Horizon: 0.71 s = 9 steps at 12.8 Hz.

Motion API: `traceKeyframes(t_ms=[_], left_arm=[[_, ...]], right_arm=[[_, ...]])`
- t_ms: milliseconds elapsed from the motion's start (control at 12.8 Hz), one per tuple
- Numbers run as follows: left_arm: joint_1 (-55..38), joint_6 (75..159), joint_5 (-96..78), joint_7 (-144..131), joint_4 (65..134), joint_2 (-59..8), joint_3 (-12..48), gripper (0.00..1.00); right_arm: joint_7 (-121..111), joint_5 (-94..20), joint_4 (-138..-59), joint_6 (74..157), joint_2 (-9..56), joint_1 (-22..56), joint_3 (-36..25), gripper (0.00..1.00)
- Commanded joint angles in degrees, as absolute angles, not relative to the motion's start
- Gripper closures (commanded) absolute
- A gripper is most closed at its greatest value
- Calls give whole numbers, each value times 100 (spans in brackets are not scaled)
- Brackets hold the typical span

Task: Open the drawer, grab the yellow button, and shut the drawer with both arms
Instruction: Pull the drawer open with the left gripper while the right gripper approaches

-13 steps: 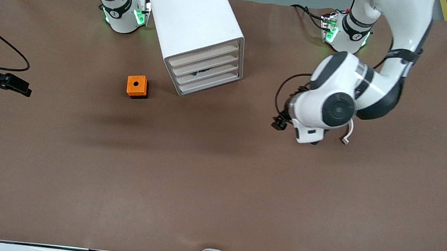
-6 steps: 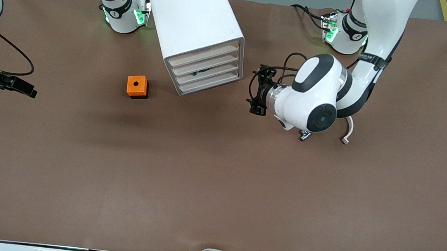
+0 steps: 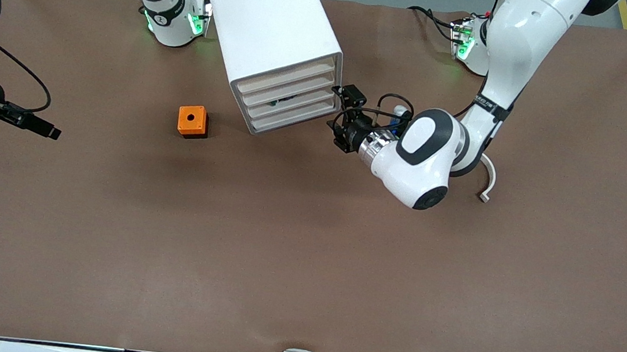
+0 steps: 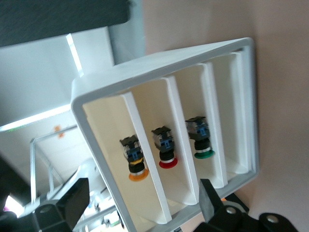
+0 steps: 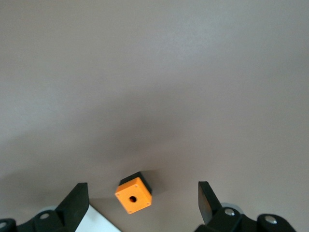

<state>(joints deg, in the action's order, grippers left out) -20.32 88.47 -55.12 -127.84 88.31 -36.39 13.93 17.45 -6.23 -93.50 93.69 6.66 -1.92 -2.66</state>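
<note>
Left gripper [image 3: 337, 125]: fingers spread wide, nothing held, positioned just in front of the cabinet [image 3: 273, 32] at the corner of its face toward the left arm's end of the table, roughly mid-width of the table near the edge where the bases stand. Its wrist view looks straight into the cabinet face and the two fingertips [image 4: 207, 203] straddle it without contact. The drawer [image 3: 286, 78], uppermost of four, sits flush and unopened. The button [image 4: 133, 162] with the orange cap lies inside that top tray; a red-capped one [image 4: 165, 154] and a green-capped one [image 4: 200, 142] occupy the trays below. Right gripper [image 3: 50, 132]: jaws wide apart, empty, waiting in the air near the table edge at the right arm's end, its wrist view looking down on the orange cube [image 5: 133, 195], which stands on the table beside the cabinet on the right arm's side. Risks, as judged: the tray fronts are alike and closely stacked, so a slightly low approach could catch the second tray and yield the wrong button. The cabinet appears unsecured; a pull by one arm alone could drag or swivel it instead of sliding the tray out. An off-centre grip at the corner could also jam the tray askew.
</note>
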Motion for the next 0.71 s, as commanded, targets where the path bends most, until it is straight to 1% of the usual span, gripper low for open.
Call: traceKeyframes(t_ms=[0, 78, 235, 548, 627], left_arm=[[-2292, 8728, -5844, -13367, 8684, -3955, 1398, 15], [-2442, 8728, -5836, -13490, 8684, -3972, 1397, 19], [-2636, 8728, -5853, -13727, 8684, -4130, 1397, 35], [-2970, 8728, -5871, -13860, 8622, -4324, 1397, 38], [-3014, 8728, -5871, -13930, 8613, -4359, 1397, 43]], right_arm=[[2537, -765, -9290, 9351, 686, 87, -264, 0], [2749, -765, -9290, 9369, 686, 227, -264, 0], [3048, -765, -9281, 9395, 686, 351, -264, 0], [3725, -756, -9281, 9483, 686, 649, -264, 0], [3909, -738, -9281, 9492, 686, 737, -264, 0]])
